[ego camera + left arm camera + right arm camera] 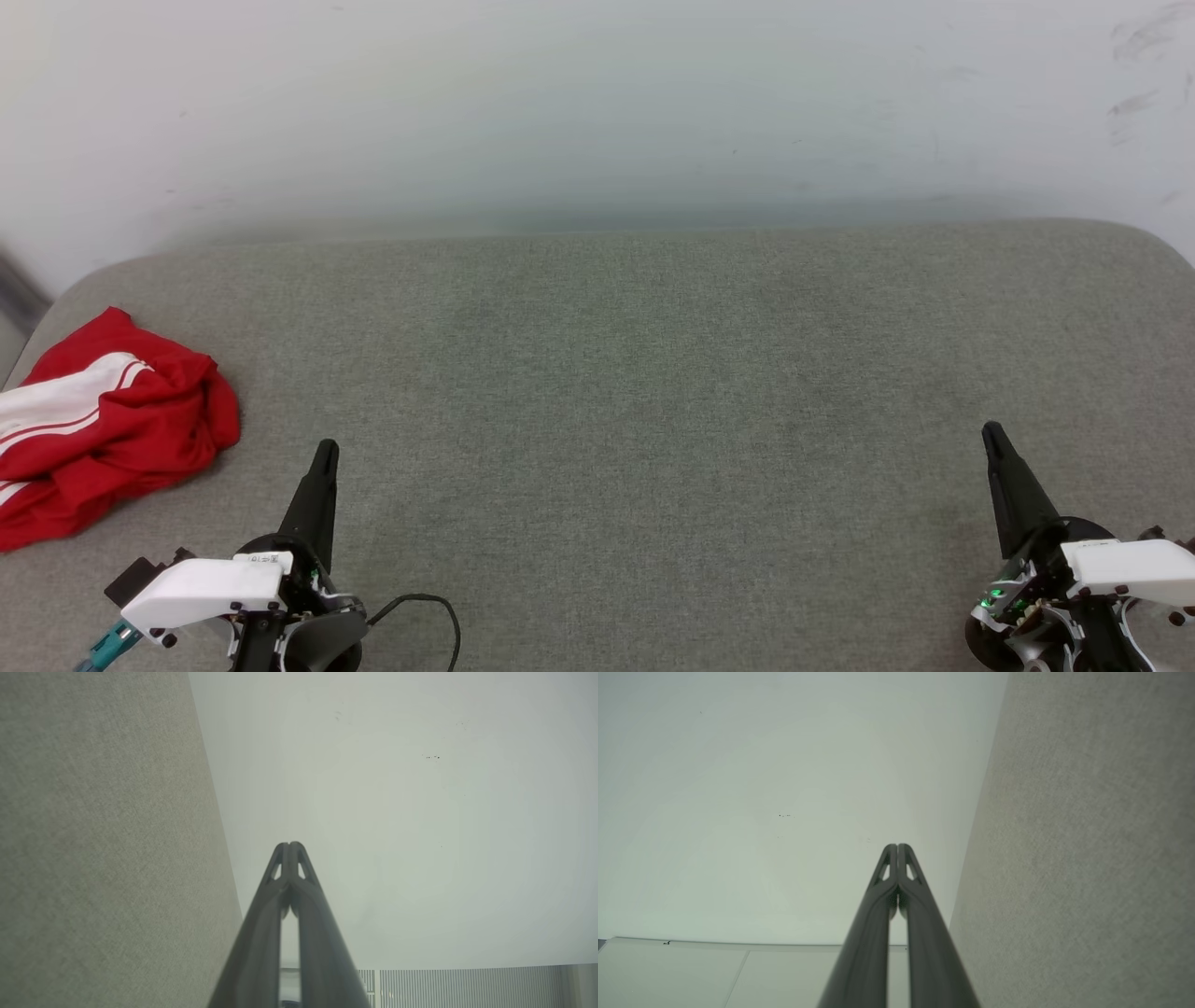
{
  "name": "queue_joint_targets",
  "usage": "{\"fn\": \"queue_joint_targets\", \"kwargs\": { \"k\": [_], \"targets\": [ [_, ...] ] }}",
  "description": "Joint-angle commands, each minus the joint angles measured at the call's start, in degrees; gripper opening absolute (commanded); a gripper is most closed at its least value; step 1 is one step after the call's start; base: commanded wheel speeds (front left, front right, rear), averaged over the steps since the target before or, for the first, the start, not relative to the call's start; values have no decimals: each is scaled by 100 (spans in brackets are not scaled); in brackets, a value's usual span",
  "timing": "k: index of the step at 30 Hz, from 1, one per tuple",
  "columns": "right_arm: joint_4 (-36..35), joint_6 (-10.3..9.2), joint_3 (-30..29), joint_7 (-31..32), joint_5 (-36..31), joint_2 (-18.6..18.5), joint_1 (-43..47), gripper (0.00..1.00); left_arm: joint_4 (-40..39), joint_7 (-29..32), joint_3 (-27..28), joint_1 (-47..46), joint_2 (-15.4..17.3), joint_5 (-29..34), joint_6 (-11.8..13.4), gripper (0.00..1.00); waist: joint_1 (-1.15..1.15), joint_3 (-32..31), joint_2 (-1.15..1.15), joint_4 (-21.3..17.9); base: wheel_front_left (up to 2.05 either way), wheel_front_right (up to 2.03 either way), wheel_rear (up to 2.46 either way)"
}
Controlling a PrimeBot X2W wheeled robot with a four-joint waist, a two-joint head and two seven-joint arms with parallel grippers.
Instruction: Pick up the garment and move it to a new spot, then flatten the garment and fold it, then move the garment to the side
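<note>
head view: left end effector (326, 448), right end effector (991, 432) pinched, aimed forward — garment (121, 429) apart

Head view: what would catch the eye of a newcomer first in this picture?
The crumpled red shirt, with a white striped sleeve, lies at the far left edge of the grey upholstered surface. The left gripper and right gripper sit at the lower corners, jaws shut, apart from the shirt.
</note>
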Motion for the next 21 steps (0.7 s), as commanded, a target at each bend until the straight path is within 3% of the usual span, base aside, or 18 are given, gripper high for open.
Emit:
{"fn": "queue_joint_targets", "kwargs": {
  "k": [1,21],
  "targets": [
    [1,0,9,2,19,18,-74,0,-10,11,14,-39,3,-5,-9,0,0,0,0,0,0,0,0],
    [1,0,9,1,19,18,-74,0,-10,10,12,-39,3,-5,-9,0,0,0,0,0,0,0,0]
  ]
}}
